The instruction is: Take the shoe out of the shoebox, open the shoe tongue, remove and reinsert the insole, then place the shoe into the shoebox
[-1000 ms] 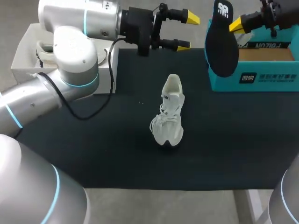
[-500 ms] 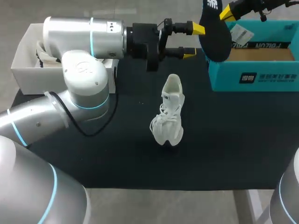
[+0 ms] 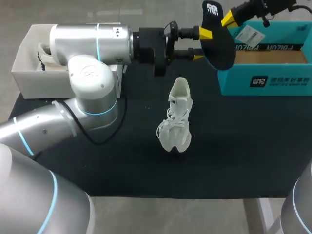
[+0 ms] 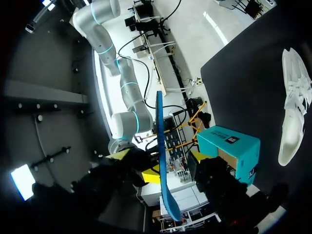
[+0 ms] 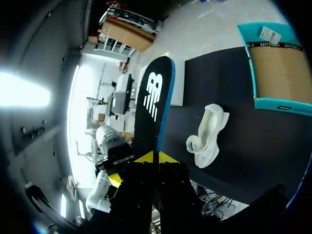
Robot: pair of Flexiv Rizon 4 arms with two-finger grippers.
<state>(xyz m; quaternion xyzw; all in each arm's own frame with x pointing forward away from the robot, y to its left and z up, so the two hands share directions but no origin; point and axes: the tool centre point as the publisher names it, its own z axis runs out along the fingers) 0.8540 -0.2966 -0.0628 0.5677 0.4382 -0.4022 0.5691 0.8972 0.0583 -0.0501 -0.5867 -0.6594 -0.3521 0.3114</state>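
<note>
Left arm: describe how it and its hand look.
The left arm has rounded silver-white links with glowing blue rings at the joints. A black cable loops beside it. Its hand is black, with two fingers ending in yellow tips.

Noted: shoe (image 3: 176,122) was white mesh cloth; insole (image 3: 218,44) matt black; shoebox (image 3: 273,80) smooth teal cardboard; worktop (image 3: 253,146) matt black.

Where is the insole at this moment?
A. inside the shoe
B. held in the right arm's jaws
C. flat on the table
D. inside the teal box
B: the right arm's jaws pinch the dark insole up in the air, while the white shoe stands apart on the table.
</note>
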